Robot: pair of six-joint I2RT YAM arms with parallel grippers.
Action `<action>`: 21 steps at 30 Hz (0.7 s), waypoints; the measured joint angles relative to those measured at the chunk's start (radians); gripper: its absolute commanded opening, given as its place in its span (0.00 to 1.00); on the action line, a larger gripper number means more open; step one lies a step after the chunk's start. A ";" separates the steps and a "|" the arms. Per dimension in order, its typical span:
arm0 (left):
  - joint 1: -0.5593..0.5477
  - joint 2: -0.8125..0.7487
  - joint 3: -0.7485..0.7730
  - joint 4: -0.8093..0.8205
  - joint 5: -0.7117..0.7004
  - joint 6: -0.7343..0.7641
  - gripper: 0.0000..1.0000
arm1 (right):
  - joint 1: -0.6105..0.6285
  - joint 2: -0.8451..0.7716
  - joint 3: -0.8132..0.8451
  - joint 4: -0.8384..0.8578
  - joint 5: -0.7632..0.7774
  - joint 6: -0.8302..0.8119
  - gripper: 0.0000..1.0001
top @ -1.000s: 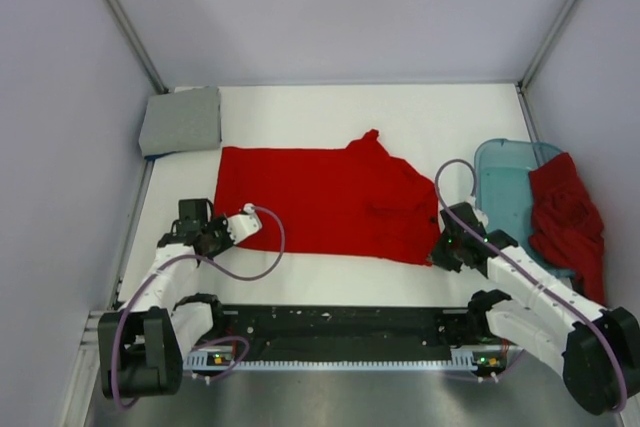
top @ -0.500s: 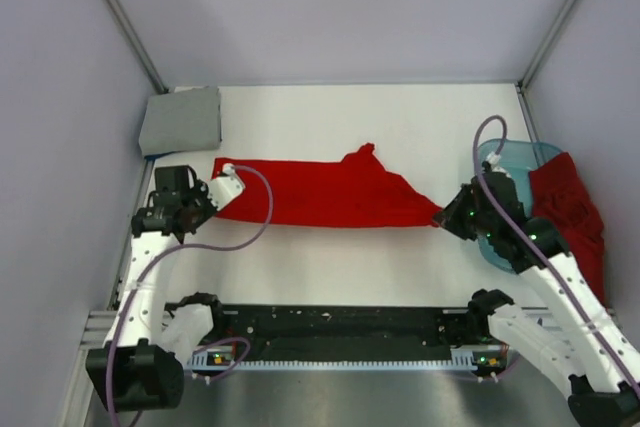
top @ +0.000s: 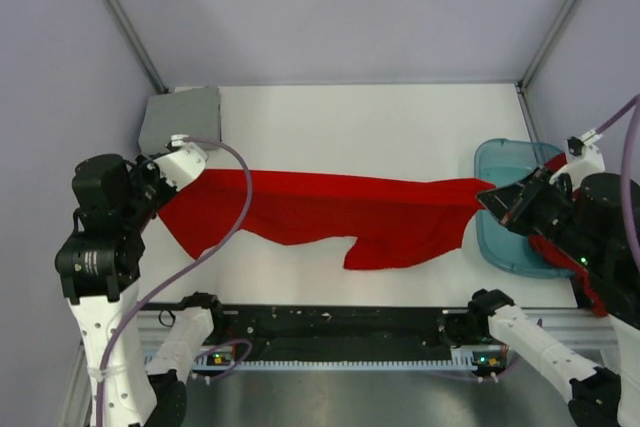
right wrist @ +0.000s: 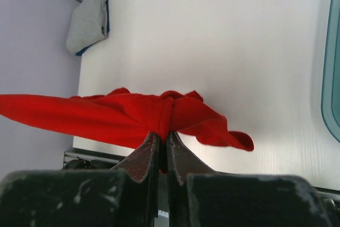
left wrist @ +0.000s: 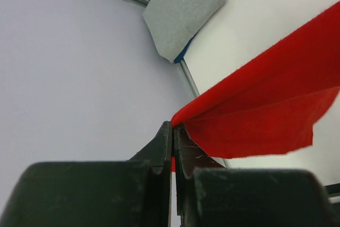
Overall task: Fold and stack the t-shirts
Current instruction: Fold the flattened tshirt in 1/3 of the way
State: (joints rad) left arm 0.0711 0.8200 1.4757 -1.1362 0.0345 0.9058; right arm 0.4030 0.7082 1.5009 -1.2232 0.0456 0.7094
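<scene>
T-shirt (top: 330, 209), bright red, hangs stretched over desk (top: 350, 127); left pincer (left wrist: 172, 127) and right pincer (right wrist: 163, 134) each clamped on an end.

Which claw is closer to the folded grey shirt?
Left. The left gripper is close by the grey t-shirt; the right gripper, holding the other end of the bright red t-shirt, is by the light-blue tub.

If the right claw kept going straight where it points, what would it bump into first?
The bright red t-shirt that the right gripper pinches bunches just ahead of it; past that cloth, probably the white table, though depth is hard to judge.
</scene>
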 measured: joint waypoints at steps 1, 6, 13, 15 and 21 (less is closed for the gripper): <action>0.000 -0.005 0.013 -0.002 0.000 0.000 0.00 | 0.000 0.003 0.031 -0.013 -0.003 -0.006 0.00; -0.002 0.015 0.008 0.019 0.003 -0.011 0.00 | 0.000 0.058 0.112 -0.030 0.018 -0.064 0.00; -0.002 0.169 -0.007 0.263 0.033 -0.039 0.00 | -0.100 0.424 0.261 0.101 0.035 -0.202 0.00; -0.002 0.242 0.019 0.342 0.055 -0.050 0.00 | -0.185 0.563 0.347 0.147 -0.014 -0.216 0.00; -0.025 0.444 0.140 0.524 0.082 -0.077 0.00 | -0.310 0.912 0.669 0.212 -0.129 -0.243 0.00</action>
State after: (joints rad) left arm 0.0460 1.2636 1.6154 -0.6121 0.1169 0.8291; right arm 0.0929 1.6203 2.1696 -1.0107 -0.0834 0.4667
